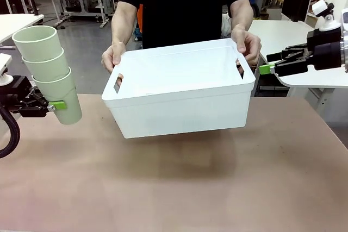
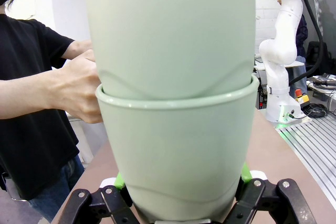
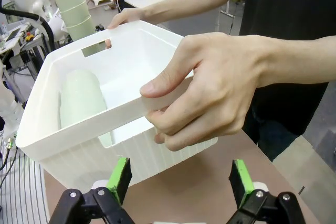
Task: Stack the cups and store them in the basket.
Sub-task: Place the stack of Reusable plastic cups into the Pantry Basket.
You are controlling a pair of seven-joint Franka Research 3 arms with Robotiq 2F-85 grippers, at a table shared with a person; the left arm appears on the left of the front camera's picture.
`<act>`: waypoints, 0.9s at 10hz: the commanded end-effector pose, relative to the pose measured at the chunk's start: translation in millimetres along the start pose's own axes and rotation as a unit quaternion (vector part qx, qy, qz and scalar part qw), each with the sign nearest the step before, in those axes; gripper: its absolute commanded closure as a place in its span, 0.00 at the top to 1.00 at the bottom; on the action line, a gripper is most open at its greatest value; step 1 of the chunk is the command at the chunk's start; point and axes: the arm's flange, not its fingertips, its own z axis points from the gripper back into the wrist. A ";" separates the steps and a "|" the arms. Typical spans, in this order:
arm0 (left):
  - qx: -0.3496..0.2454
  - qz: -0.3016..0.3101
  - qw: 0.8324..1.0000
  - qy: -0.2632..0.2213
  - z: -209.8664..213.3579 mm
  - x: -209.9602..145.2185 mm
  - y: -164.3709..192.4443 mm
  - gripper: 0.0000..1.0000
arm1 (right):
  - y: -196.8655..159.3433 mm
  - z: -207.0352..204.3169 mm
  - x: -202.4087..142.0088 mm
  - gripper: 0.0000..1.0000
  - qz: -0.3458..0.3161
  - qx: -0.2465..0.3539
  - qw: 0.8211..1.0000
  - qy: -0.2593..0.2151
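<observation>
Above the desk's (image 1: 174, 188) left edge, our left gripper (image 1: 54, 105) clamps the lowest of 3 nested cups (image 1: 48, 71); light, slick, best pinched low. Our right gripper (image 1: 267, 68) hangs open. The person holds the basket (image 1: 179, 101) aloft, 1 cup stack (image 3: 83, 100) inside.

My front camera looks across the surface (image 1: 174, 183) at the person holding the basket (image 1: 179, 93). My left wrist camera sits very close behind my cups (image 2: 173, 129). My right wrist camera faces the basket from nearby; it also catches those cups farther off.
</observation>
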 end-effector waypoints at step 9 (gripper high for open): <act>-0.010 0.026 0.990 0.140 -14.0 124.8 20.8 0.85 | -0.7 0.1 3.0 1.00 -0.007 0.000 1.000 -0.002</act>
